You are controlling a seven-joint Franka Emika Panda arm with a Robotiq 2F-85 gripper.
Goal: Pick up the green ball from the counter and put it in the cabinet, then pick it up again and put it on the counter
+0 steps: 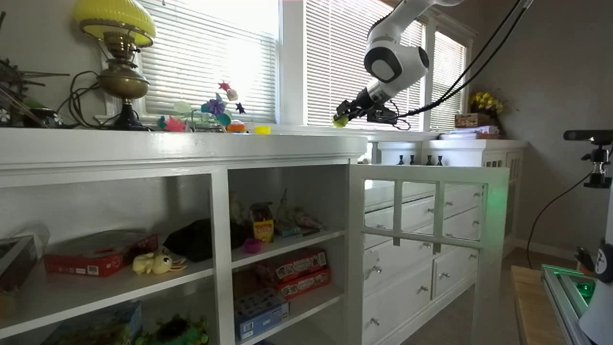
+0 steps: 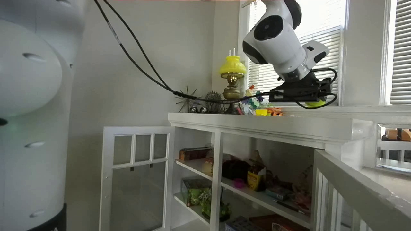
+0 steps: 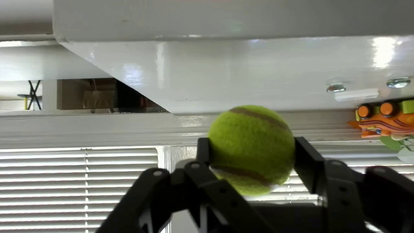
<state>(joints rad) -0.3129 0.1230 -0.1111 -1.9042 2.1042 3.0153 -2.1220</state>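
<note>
The green ball (image 3: 250, 152) is a yellow-green tennis ball. My gripper (image 3: 254, 151) is shut on it, with one black finger pad against each side. The ball shows below the gripper tip in both exterior views (image 1: 340, 122) (image 2: 315, 104). My gripper (image 1: 346, 112) holds it above the level of the white counter (image 1: 191, 147), near the counter's end by the window. The counter (image 3: 200, 74) shows upside down in the wrist view. The white cabinet (image 1: 221, 268) under the counter has its front open, with shelves and a vertical divider (image 2: 216, 183).
Cabinet doors with glass panes stand open at both ends (image 2: 107, 179) (image 1: 493, 230). A yellow-shaded lamp (image 1: 123, 81), paper flowers (image 1: 215, 106) and an orange toy (image 3: 385, 119) stand on the counter. Toys and boxes (image 1: 100, 254) sit on the shelves. A cable hangs from the arm.
</note>
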